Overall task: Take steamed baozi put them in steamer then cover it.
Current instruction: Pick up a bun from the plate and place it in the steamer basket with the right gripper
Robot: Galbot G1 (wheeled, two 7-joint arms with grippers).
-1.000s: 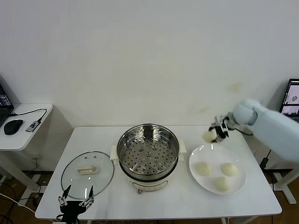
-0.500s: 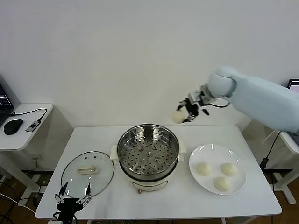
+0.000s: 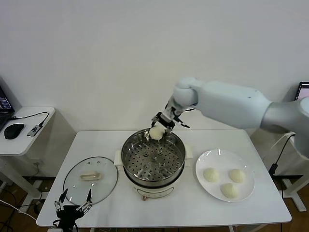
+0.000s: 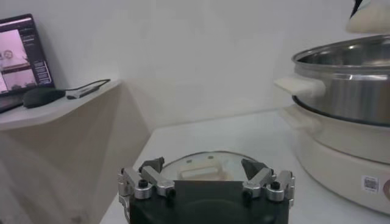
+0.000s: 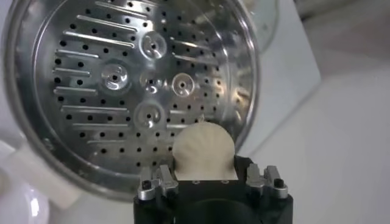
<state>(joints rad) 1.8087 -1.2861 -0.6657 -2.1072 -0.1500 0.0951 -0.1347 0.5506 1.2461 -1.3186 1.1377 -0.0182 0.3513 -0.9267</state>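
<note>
Left gripper: we are seeing our left gripper (image 3: 72, 205) hanging low at the near left corner of the table (image 3: 111, 212); its fingers are spreading wide with nothing between them; the wrist view is showing the same splayed fingers (image 4: 149, 176) over the table edge
Cover: the cover (image 3: 90, 180) is lying flat on the table just beyond our left gripper, handle upward; it is sitting beside the steamer's left side, and whether the two are touching we cannot tell
Steamer: the steamer (image 3: 153, 162) is standing in the middle of the table, directly beneath our right gripper; its perforated tray (image 5: 131, 91) is lying bare, holes and round bosses showing
Right gripper: our right gripper (image 3: 161, 124) is hovering over the steamer's far rim; it is closing on one steamed baozi (image 3: 156, 132), which is bulging out between the fingers in the wrist view (image 5: 203, 152); the bun is hanging above the tray, not touching it
Plate: to the right of our right gripper and nearer to us, a white plate (image 3: 212, 158) is carrying the three other buns (image 3: 210, 175); it is lying just beside the steamer's right side
</note>
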